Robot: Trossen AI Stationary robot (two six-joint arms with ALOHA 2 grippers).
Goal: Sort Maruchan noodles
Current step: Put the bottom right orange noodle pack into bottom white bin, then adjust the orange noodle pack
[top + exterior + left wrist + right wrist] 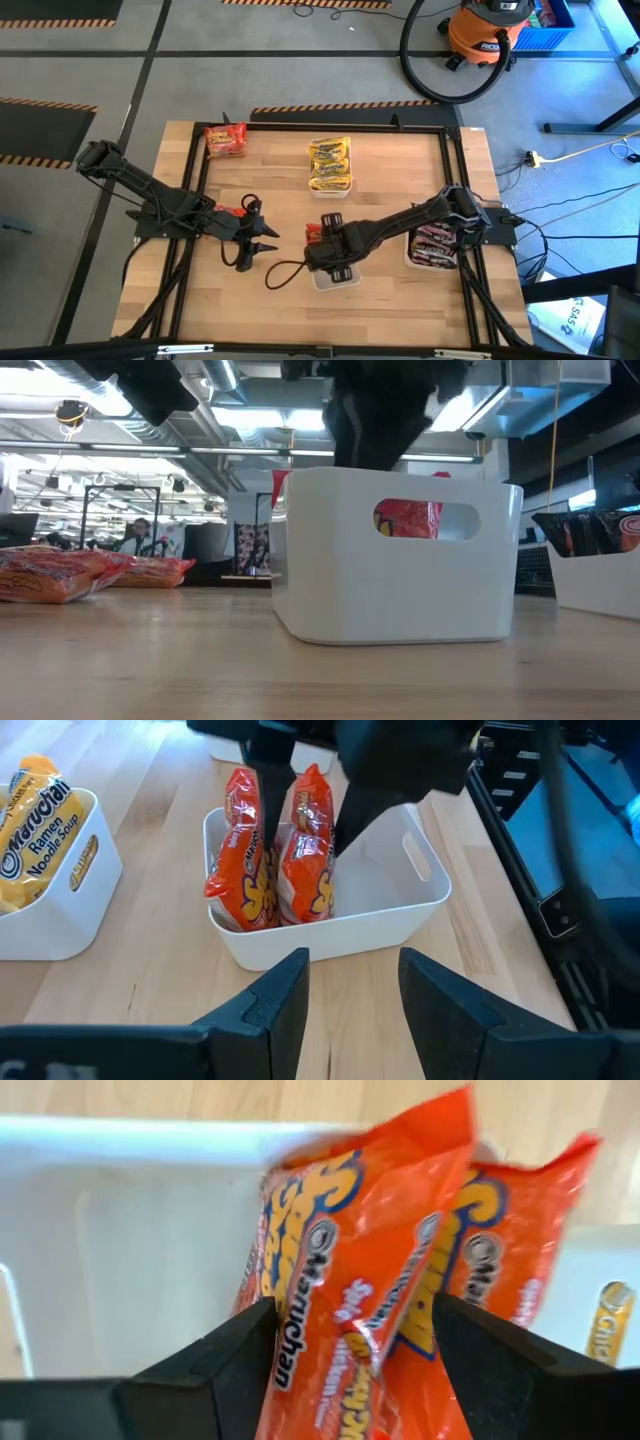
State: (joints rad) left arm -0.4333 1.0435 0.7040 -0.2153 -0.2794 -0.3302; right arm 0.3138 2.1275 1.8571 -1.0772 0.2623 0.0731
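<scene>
A white bin (330, 925) stands near the table's near edge and holds two red Maruchan packets on end (240, 860) (305, 850). My right gripper (355, 1350) reaches down into the bin (335, 275), its fingers on either side of the right-hand red packet (350, 1280). Through the bin's handle hole, the low view shows red wrapper (408, 520). My left gripper (255, 243) is open and hovers over bare table left of the bin, pointing at it (352, 990). More red packets (225, 140) lie flat at the far left corner. My right gripper has the red packet between its two fingers, one finger (270, 790) down between the two packets, the other (345, 820) at the packet's outer side edge (330, 840). The fingers come from above, pointing down. The packet stands upright in the bin; its lower end is hidden by the bin wall.
A white tray of yellow packets (330, 165) sits at the far middle, and a white tray of dark packets (433, 245) at the right edge under my right arm. A black cable (285, 272) loops from my right gripper above the table left of the bin. A black frame borders the table.
</scene>
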